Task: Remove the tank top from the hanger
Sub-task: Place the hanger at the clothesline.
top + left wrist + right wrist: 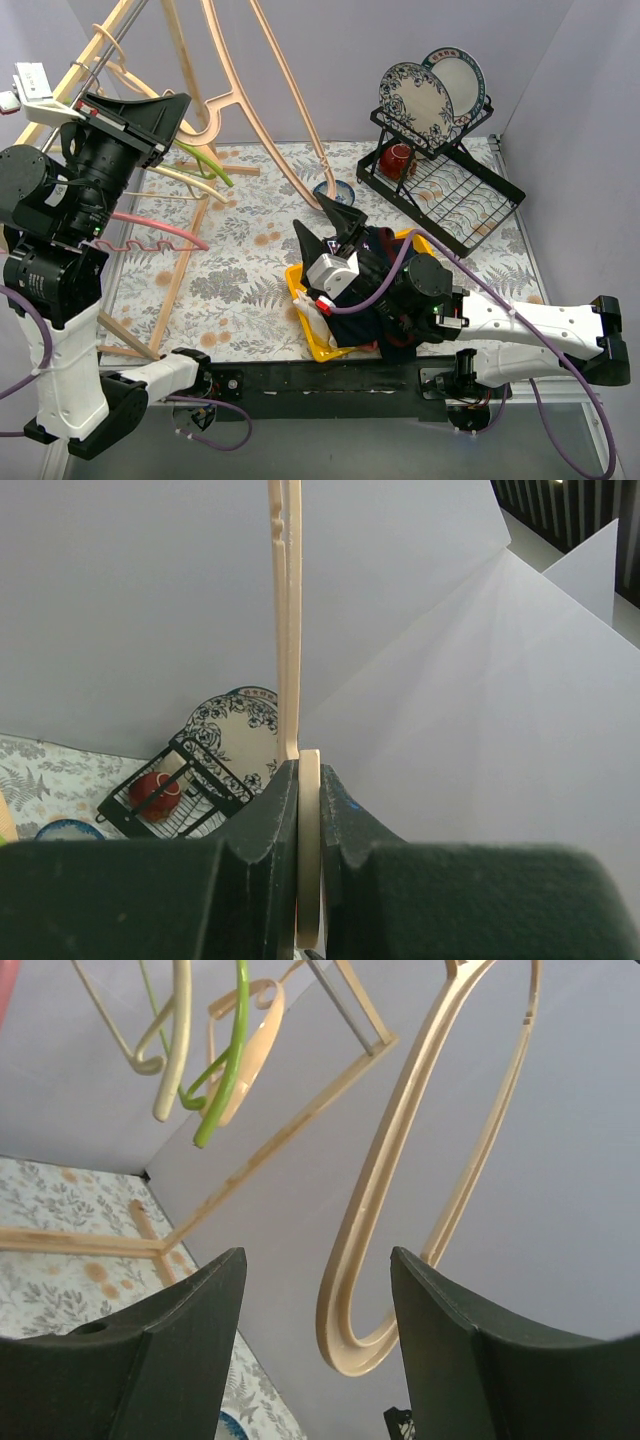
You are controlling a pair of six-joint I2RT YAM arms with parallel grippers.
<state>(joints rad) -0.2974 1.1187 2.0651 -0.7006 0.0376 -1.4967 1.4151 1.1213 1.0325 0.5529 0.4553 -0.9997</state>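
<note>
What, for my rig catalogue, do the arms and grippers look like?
Both arms, left arm and right arm, have white links, black joint housings and purple cables. The left gripper and right gripper are black with wedge-shaped fingers.

Top cam sits high behind the arm bases, looking down & fwd over the whole table. L wrist cam looks along its fingers, v. close on the wooden hanger, facing the far dish rack. R wrist cam tilts up at the back wall. All 3 views share the hanger; top & L also share the rack.
</note>
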